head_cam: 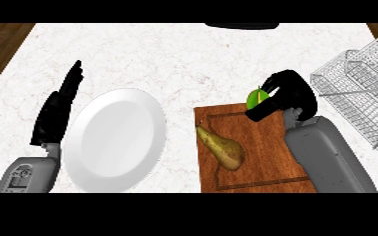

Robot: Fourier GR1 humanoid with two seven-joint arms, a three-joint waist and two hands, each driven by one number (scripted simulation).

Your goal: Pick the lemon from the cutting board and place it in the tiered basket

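The robot's right hand (289, 96) has its fingers curled round the small green lemon (256, 98) at the far right corner of the brown wooden cutting board (258, 145), so the grasp looks made, though whether the fruit is lifted clear cannot be told. The carry to the white wire tiered basket (353, 87), just right on the pale marbled surface (184, 55), remains. The left hand (60, 105) rests at the left with straight fingers, beside a white round plate (114, 137); a brown-yellow pear (221, 147) lies along the board's left edge.

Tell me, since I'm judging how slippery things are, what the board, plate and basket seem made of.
The board looks like reddish-brown wood: grain streaks and a carved groove. The plate seems glazed ceramic, plain white and smooth, though plastic is possible. The basket looks like thin pale metal wire in an open grid.
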